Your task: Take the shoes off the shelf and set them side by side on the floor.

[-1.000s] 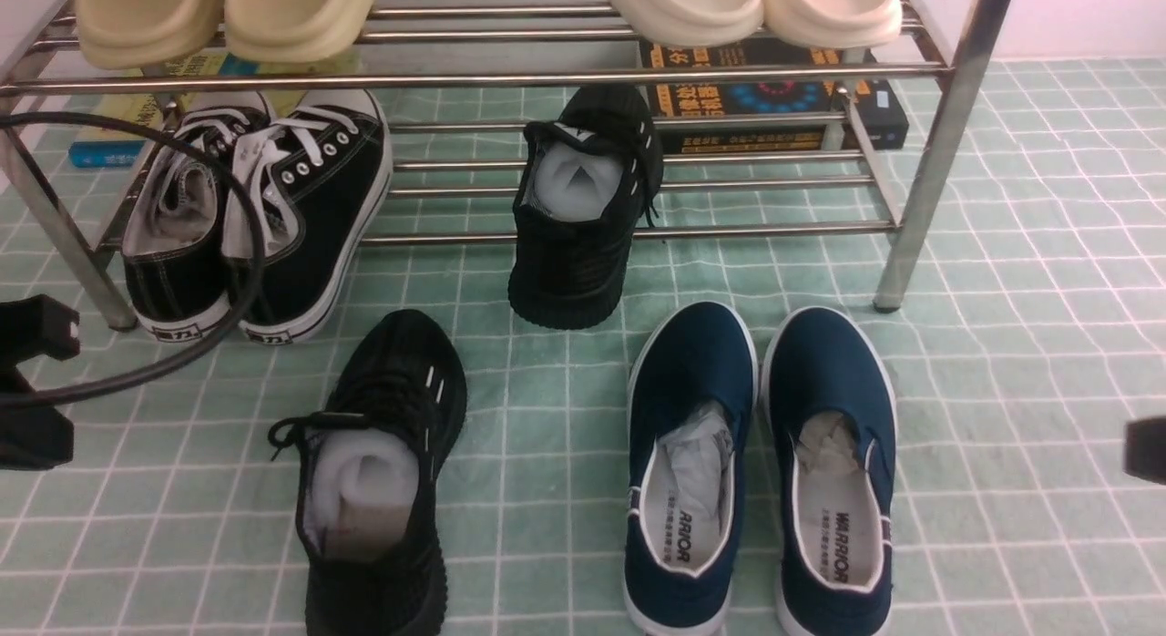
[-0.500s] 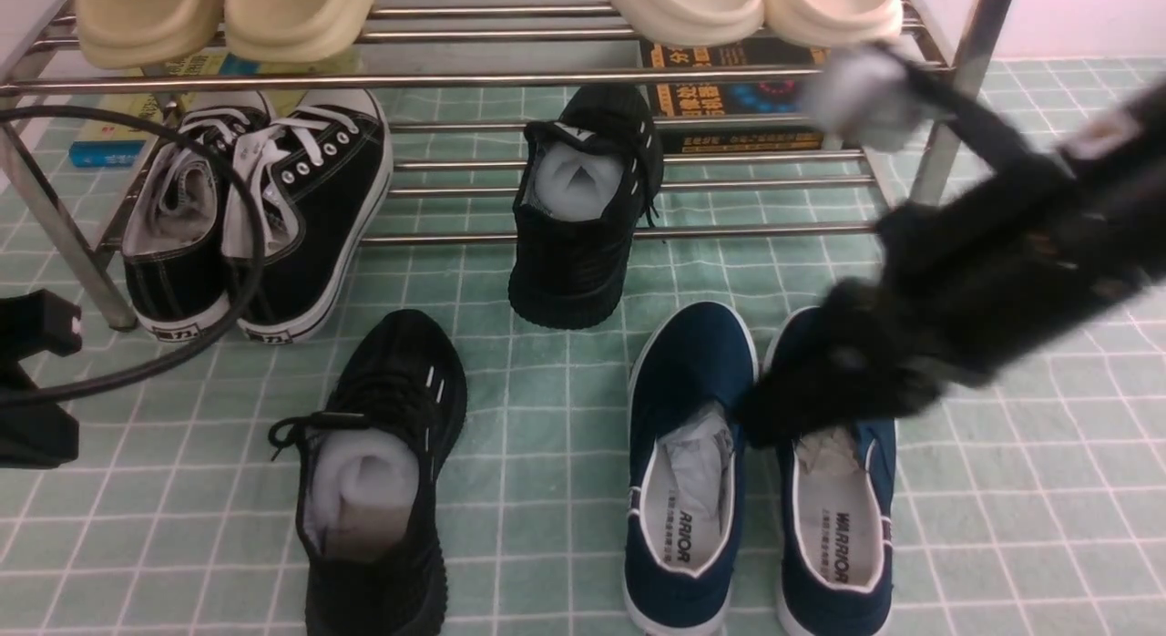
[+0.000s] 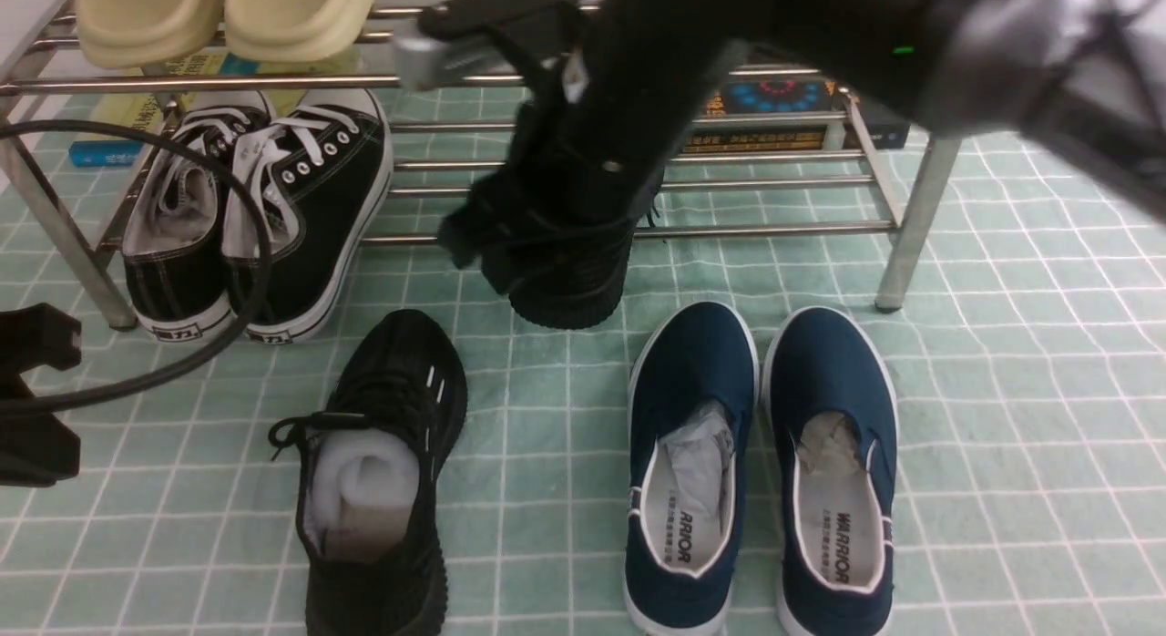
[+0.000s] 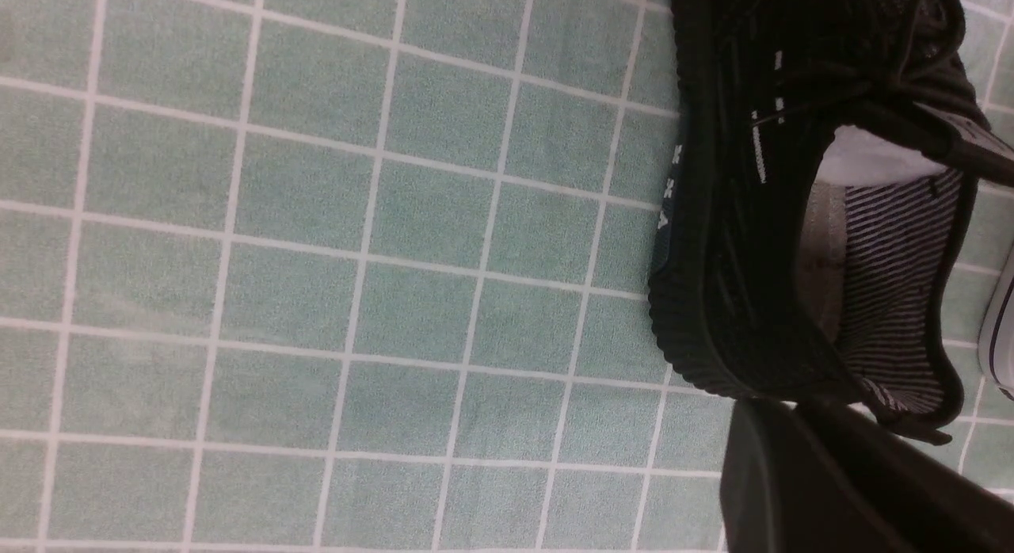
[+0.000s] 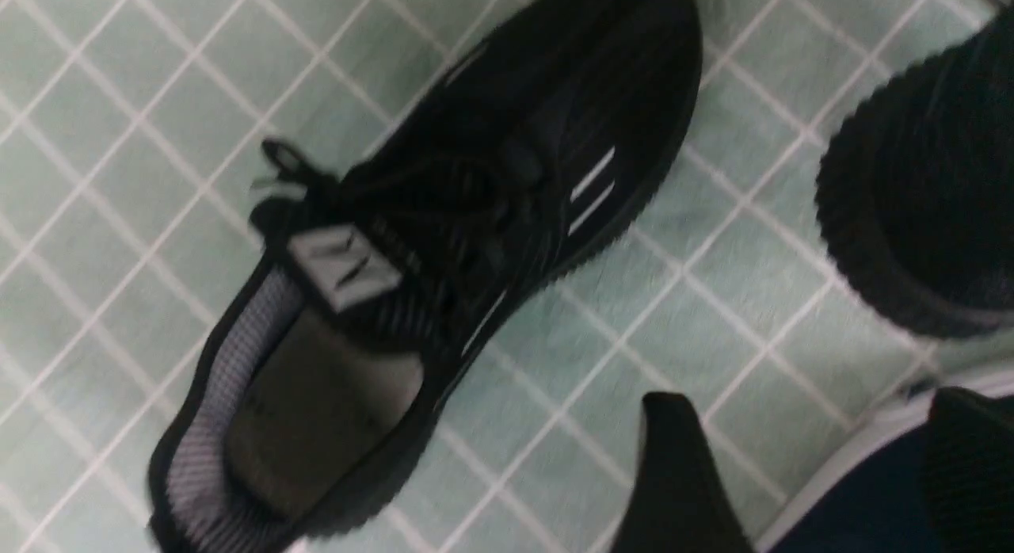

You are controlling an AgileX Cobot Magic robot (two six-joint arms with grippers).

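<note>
One black knit shoe [image 3: 383,472] lies on the floor [image 3: 1048,390], white stuffing showing; it also appears in the wrist views [image 4: 745,244] [image 5: 475,220]. The other shoe [image 3: 569,294] rests on the shelf [image 3: 774,228], its ribbed heel [image 5: 911,220] hanging over the front rod. My right arm covers most of it. My right gripper [image 3: 478,249] [image 5: 824,466] hangs open in front of that heel, holding nothing. My left gripper [image 4: 840,474] sits low at the left edge, fingers together, well to the left of the floor shoe.
Black canvas sneakers with white laces [image 3: 255,208] stand on the lower tier at left. Navy slip-ons [image 3: 756,454] lie on the floor to the right. Beige slippers [image 3: 228,16] sit on the top tier, books [image 3: 783,117] behind the shelf. A black cable [image 3: 246,253] loops over the canvas sneakers.
My right arm has swung in from the right edge, across the navy slip-ons, to the shoe on the shelf. Its jaws have opened. My left arm has barely moved.
</note>
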